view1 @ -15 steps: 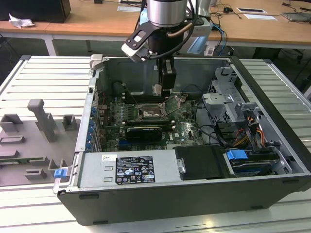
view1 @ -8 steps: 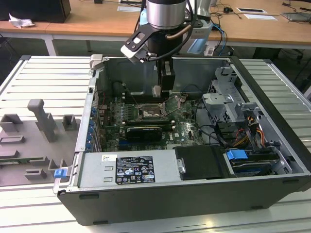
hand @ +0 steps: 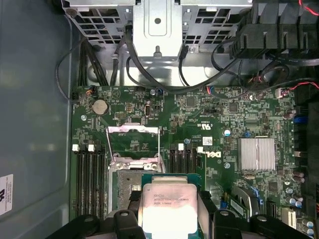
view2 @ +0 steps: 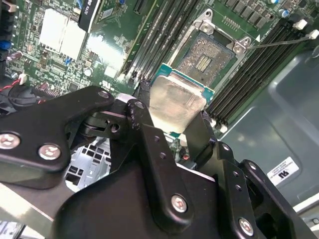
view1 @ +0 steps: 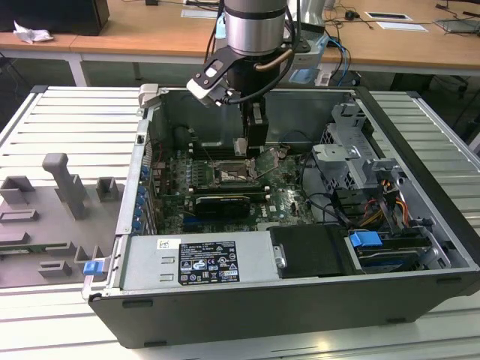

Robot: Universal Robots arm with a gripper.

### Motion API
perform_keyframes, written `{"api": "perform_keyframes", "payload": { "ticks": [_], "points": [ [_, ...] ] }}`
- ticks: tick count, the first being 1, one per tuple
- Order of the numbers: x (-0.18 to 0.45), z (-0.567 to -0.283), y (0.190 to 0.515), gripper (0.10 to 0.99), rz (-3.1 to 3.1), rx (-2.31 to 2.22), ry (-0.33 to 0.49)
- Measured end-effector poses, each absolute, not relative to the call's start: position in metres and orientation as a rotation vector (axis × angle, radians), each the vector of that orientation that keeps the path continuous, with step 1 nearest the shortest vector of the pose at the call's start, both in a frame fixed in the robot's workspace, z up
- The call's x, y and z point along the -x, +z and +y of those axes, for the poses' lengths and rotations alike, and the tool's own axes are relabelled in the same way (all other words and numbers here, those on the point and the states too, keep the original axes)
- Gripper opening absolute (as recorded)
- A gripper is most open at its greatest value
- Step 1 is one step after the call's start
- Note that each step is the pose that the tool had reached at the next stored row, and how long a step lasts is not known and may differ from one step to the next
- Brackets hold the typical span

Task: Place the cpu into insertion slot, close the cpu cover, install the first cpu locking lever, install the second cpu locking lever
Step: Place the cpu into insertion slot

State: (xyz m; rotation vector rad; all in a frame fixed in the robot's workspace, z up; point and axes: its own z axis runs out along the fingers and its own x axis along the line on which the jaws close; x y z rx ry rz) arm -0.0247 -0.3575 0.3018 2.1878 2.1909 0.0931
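Gripper closed on cpu. Fingers pinch opposite edges, likely to keep contact side untouched and metal top toward wrist. Cpu hangs above motherboard, not yet seated. Insertion slot sits just ahead of gripper and lower, contacts bare. Cpu cover is swung up beyond slot, leaving recess free. Arm reaches steeply down into open computer case, wrist near vertical.
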Motion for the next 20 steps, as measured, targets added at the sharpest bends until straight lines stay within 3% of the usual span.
{"api": "perform_keyframes", "payload": {
  "ticks": [20],
  "points": [
    [0.025, -0.357, 0.280, 0.529, 2.193, -2.190, 0.089]
  ]
}}
